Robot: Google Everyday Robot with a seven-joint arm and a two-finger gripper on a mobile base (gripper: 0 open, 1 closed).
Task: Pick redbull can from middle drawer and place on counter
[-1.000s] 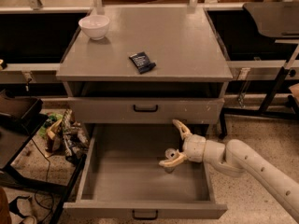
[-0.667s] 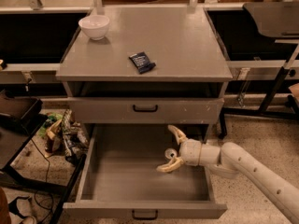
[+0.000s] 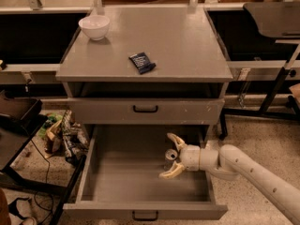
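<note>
Hand [image 3: 165, 156]: low centre-right of frame, inside the open drawer [image 3: 126, 177], entering from the right side. Fingers [image 3: 175, 141] spread wide, one up and one down in the picture, tips pointing left.

Can [image 3: 171, 155]: upright on the drawer floor, right half, sitting in the gap between the two fingers. Cannot tell whether either finger touches it. Not lifted.

Arm [image 3: 255, 175]: pale, runs from the hand off to the lower right corner, crossing over the drawer's right wall.

Drawer: pulled fully out toward the bottom of frame; black handle on its front panel, at the bottom edge.

Closed drawer front [image 3: 187, 111] just above it, also with a black handle.

Desk [image 3: 159, 32]: grey top, upper centre. White bowl [image 3: 94, 26] at its far left corner; dark blue packet [image 3: 142, 62] near the front middle, well apart from the bowl.

Floor left of the drawer: clutter [image 3: 63, 137].
</note>
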